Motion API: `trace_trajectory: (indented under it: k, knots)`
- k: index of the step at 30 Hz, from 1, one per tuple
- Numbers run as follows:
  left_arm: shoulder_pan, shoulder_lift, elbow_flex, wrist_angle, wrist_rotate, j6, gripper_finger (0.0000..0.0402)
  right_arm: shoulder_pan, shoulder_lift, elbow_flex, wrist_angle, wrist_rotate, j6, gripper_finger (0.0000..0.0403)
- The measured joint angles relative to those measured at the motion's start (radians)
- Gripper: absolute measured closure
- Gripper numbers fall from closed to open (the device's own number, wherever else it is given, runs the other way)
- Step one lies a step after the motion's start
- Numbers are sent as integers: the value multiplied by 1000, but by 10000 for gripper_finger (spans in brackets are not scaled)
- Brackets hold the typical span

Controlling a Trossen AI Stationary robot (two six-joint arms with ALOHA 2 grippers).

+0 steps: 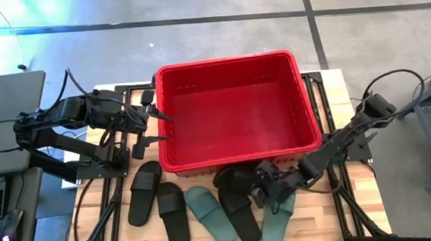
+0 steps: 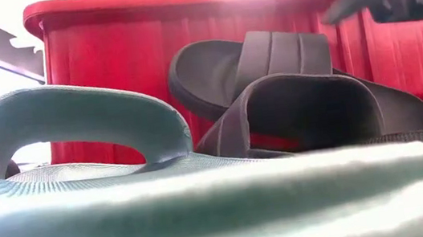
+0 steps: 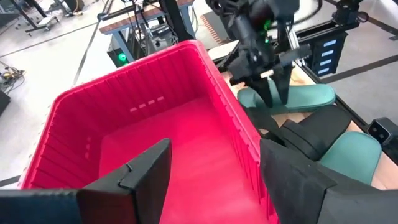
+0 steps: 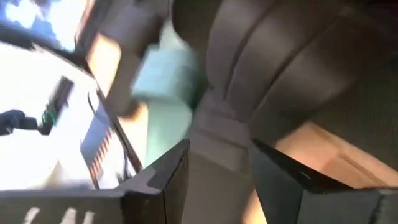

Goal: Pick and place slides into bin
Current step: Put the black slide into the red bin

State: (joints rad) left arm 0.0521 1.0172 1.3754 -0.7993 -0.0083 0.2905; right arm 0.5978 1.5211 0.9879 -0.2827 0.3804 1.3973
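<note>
Black and teal-green open-toe slides lie in a row along the lower middle of the high view, just below the big bright red ribbed plastic bin, which sits empty at centre. Right gripper is low over the right-hand slides, fingers spread around a black strap. Left gripper waits, released, at the bin's left rim.

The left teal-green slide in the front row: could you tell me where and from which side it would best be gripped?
Probably by its wide strap. The left teal-green slide lies flat, sole down, between two black slides, so its edges are crowded. The low view shows the strap arching clear above the footbed, so coming straight down with one finger under the arch looks easiest.
</note>
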Motion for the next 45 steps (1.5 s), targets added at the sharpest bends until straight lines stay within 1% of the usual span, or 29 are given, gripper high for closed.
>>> trace_trajectory:
  k: [5, 9, 13, 17, 22, 25, 28, 30, 31, 35, 38, 40, 43, 45]
  knots:
    - [0, 0, 0, -32, 0, 0, 174, 90, 11, -22, 7, 230, 118, 249]
    - [0, 0, 0, -43, 0, 0, 174, 131, 11, -23, -52, 307, 234, 249]
    - [0, 0, 0, -43, 0, 0, 174, 153, 14, -23, -118, 389, 304, 249]
    - [0, 0, 0, -42, 0, 0, 174, 146, 54, -23, -136, 393, 355, 249]
    - [0, 0, 0, -42, 0, 0, 174, 136, 124, -23, -111, 407, 352, 249]
    - [0, 0, 0, -42, 0, 0, 174, 128, 156, -23, -96, 433, 363, 249]
    - [0, 0, 0, -41, 0, 0, 174, 123, 180, -23, -21, 497, 356, 249]
    - [0, 0, 0, -41, 0, 0, 174, 115, 190, -23, 51, 536, 311, 249]
    - [0, 0, 0, -41, 0, 0, 174, 109, 194, -23, 91, 537, 281, 249]
    - [0, 0, 0, -40, 0, 0, 174, 84, 202, -23, 200, 503, 152, 249]
    - [0, 0, 0, -40, 0, 0, 174, 61, 201, -23, 216, 495, 75, 250]
    - [0, 0, 0, -41, 0, 0, 174, 43, 201, -23, 223, 468, 64, 255]
    - [0, 0, 0, -41, 0, 0, 174, 25, 201, -23, 249, 405, 65, 283]
    - [0, 0, 0, -41, 0, 0, 174, 22, 201, -23, 275, 390, 53, 319]
